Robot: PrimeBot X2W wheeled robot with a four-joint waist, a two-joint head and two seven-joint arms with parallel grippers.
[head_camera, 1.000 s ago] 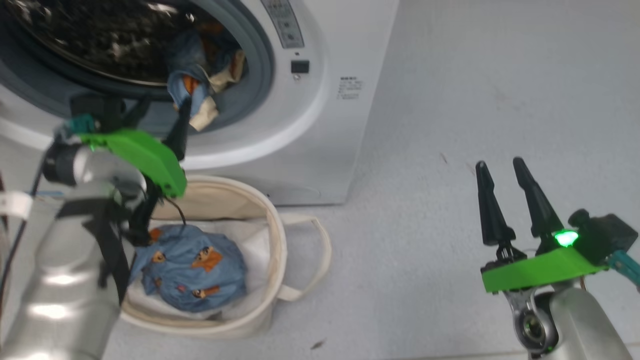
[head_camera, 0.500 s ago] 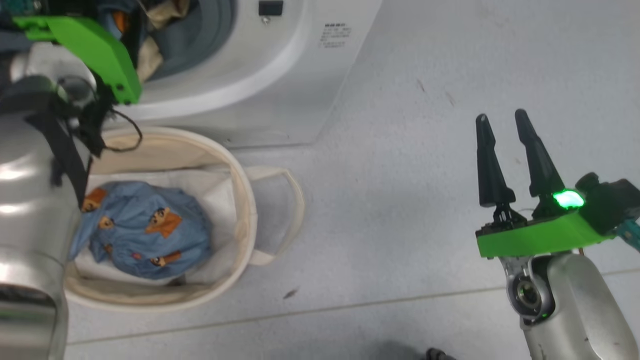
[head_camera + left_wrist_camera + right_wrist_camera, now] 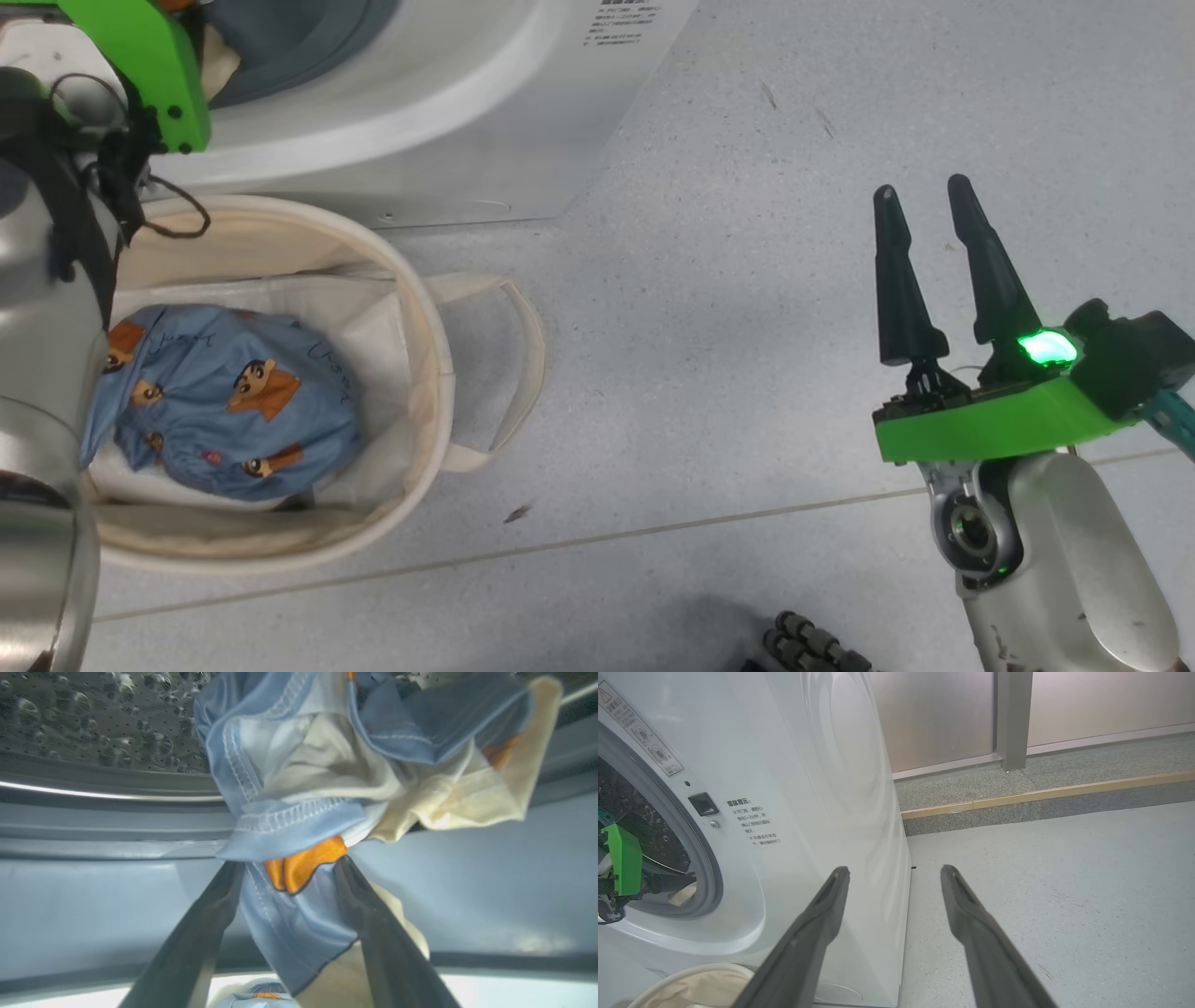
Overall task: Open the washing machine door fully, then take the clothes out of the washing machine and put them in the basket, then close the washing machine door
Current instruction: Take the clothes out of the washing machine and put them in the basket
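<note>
Left end effector (image 3: 289, 863): spread wide at the drum mouth, so that the hanging clothes (image 3: 299, 765) are straddled, not yet clamped.
Right end effector (image 3: 921, 187): parked wide and empty, right of the washing machine (image 3: 420, 121).
Basket (image 3: 431, 373): set near the machine; a bear-print garment (image 3: 224, 401) is contained.
Views: fabric between the fingers (image 3: 201, 933) is revealed by the left wrist view, the basket's contents by the head view.
</note>
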